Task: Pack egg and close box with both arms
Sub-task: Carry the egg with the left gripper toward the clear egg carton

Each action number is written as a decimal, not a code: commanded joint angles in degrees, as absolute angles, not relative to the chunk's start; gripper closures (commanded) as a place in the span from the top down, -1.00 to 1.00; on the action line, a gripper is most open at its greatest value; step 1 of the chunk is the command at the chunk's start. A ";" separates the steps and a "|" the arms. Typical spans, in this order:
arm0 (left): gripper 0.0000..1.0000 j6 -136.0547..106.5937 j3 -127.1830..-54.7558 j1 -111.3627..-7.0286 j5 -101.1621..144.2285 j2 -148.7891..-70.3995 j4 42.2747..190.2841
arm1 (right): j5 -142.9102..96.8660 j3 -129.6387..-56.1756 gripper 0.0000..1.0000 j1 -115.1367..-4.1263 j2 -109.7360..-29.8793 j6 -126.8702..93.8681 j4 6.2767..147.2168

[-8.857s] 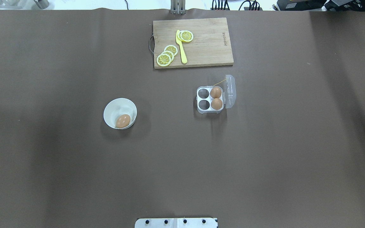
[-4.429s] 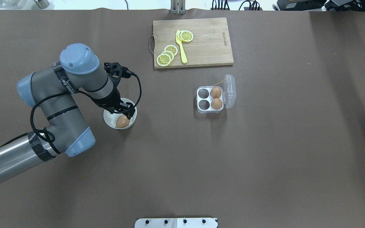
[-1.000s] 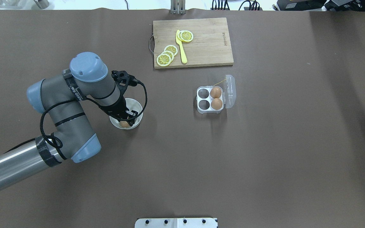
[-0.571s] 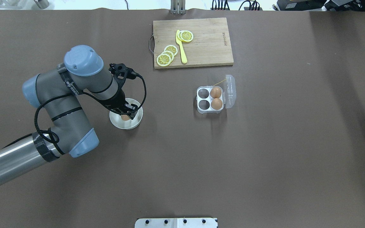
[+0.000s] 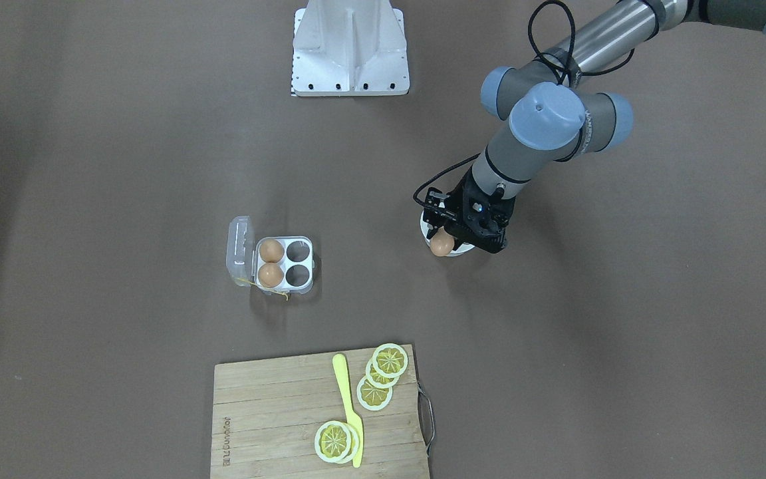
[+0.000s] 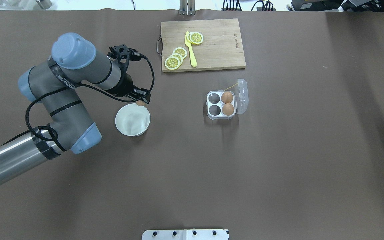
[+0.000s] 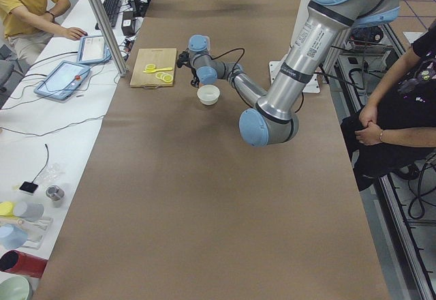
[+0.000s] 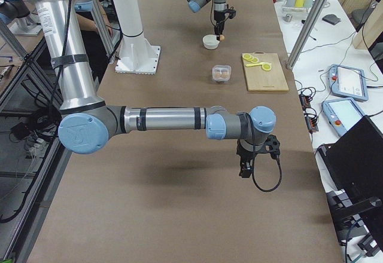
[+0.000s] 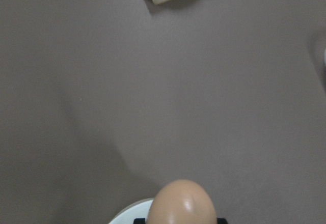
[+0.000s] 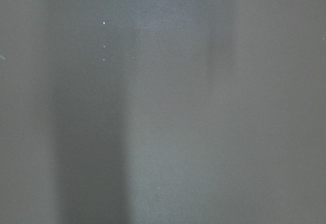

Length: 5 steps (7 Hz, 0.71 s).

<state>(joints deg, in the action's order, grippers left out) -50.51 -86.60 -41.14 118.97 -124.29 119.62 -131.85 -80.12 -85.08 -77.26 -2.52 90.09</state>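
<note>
My left gripper (image 6: pixel 141 100) is shut on an orange-brown egg (image 6: pixel 140 103) and holds it in the air over the far rim of the white bowl (image 6: pixel 130 121). The egg also shows in the front view (image 5: pixel 442 245) and at the bottom of the left wrist view (image 9: pixel 182 202). The clear box (image 6: pixel 213 115) stands to the right with its lid (image 6: pixel 242 96) open. Two eggs (image 6: pixel 227 103) fill its right cells and the left cells are bare. My right gripper (image 8: pixel 243 172) shows only in the right side view, low over the table; I cannot tell if it is open or shut.
A wooden cutting board (image 6: pixel 218 50) with lemon slices (image 6: pixel 176 58) and a yellow knife (image 6: pixel 190 50) lies at the far side, beyond the box. The white pedestal (image 6: pixel 185 234) sits at the near edge. Brown paper covers the table.
My left arm came in, reached into the bowl and shut on the egg, nudging the bowl slightly right. It has now lifted the egg out and toward the far side.
</note>
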 commanded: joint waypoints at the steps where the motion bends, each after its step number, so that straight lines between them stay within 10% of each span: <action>1: -0.16 -62.78 -80.19 -40.70 113.59 -129.09 133.01 | -131.92 -80.16 1.00 -85.08 -77.17 -2.46 90.09; 5: -0.16 -77.57 -76.31 -34.57 96.48 -136.74 140.77 | -132.01 -80.33 1.00 -85.08 -77.26 -2.46 90.09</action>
